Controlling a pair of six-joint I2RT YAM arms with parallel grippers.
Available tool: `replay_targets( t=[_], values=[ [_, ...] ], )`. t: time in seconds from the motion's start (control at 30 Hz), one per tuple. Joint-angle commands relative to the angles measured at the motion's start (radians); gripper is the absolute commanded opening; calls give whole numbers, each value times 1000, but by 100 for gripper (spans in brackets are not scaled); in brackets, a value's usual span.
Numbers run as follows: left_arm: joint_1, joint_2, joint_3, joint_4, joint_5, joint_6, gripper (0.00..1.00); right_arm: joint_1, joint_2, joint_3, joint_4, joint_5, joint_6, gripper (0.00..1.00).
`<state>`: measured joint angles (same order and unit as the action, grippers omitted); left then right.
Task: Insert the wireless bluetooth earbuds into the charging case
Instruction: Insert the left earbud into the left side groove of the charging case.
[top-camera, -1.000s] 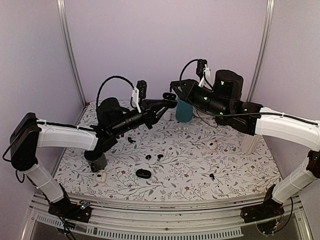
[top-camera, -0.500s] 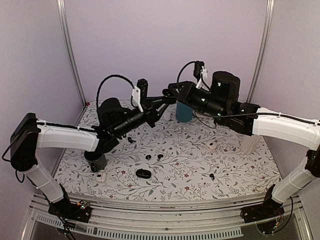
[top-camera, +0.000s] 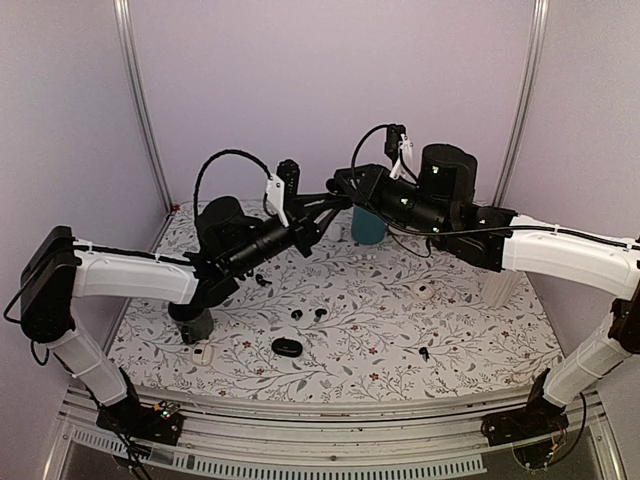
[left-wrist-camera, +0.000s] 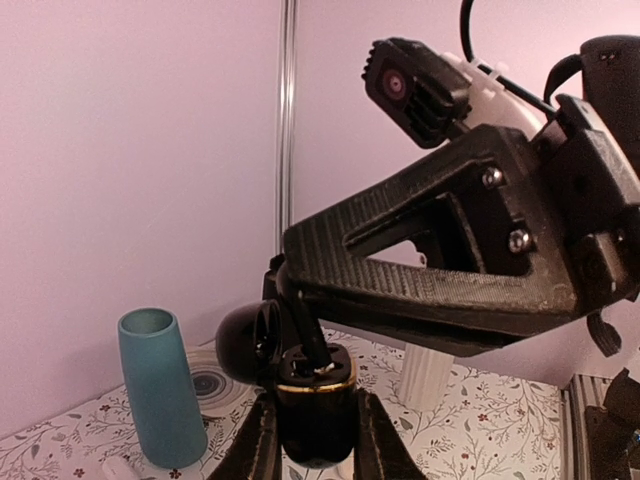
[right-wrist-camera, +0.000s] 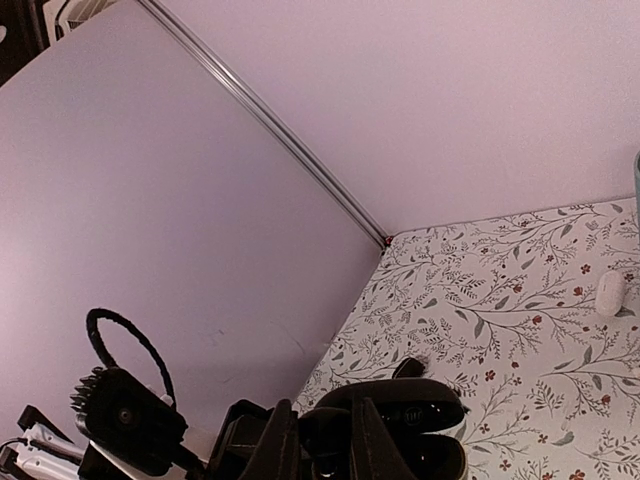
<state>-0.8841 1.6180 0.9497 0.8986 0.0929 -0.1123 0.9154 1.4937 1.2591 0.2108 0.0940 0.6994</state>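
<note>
While two loose earbuds (top-camera: 297, 314) lie on the tabletop (top-camera: 470, 330), the open charging case (left-wrist-camera: 315, 415) hangs in the air beyond them, clamped between the left fingers (left-wrist-camera: 258, 440). The right fingers (left-wrist-camera: 430, 300) are nearly closed, tip at the case's mouth; whether they pinch an earbud I cannot tell. Seating one well likely needs a slow, straight push into its socket, the case held steady.

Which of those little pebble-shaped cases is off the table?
The black case pinched in the left gripper, lid open; the other black case and the white case lie on the table.
</note>
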Motion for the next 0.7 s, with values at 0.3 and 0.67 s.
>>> replay_targets(
  t=[0.3,0.67],
  values=[
    [-26,-49,12,7,-14,42,0,2,-2,-19,13,-33,5,10],
    [-25,-61,17,-1,-38,49,0,3,-2,-38,14,-65,-8,10]
  ],
)
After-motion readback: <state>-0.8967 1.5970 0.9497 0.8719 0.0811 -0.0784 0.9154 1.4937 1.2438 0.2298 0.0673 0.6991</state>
